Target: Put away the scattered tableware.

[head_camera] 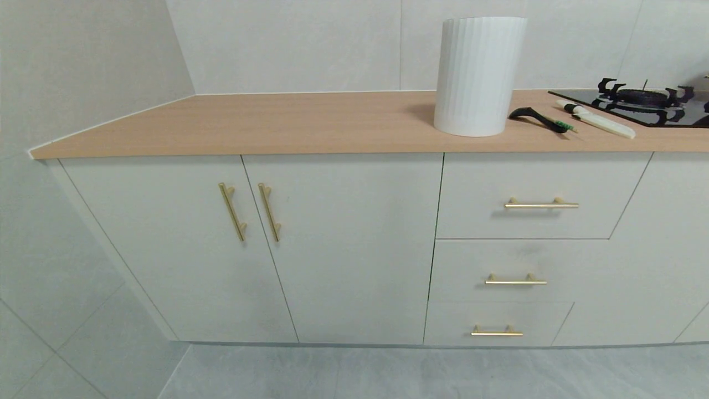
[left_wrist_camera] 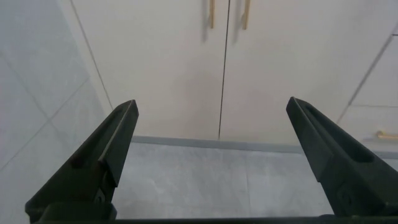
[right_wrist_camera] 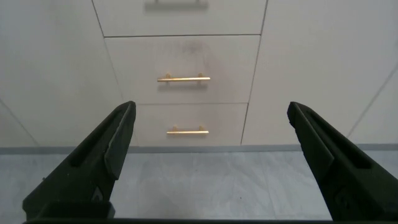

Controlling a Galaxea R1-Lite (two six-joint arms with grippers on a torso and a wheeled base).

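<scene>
On the wooden countertop at the right stands a tall white ribbed holder. Just right of it lie a black utensil with a green handle and a white knife. My left gripper is open, held low before the double cabinet doors, with nothing between its fingers. My right gripper is open too, low in front of the drawers, empty.
A black gas hob sits at the counter's far right. Below are two cabinet doors with gold handles and three drawers with gold handles. Tiled wall stands on the left, grey tiled floor below.
</scene>
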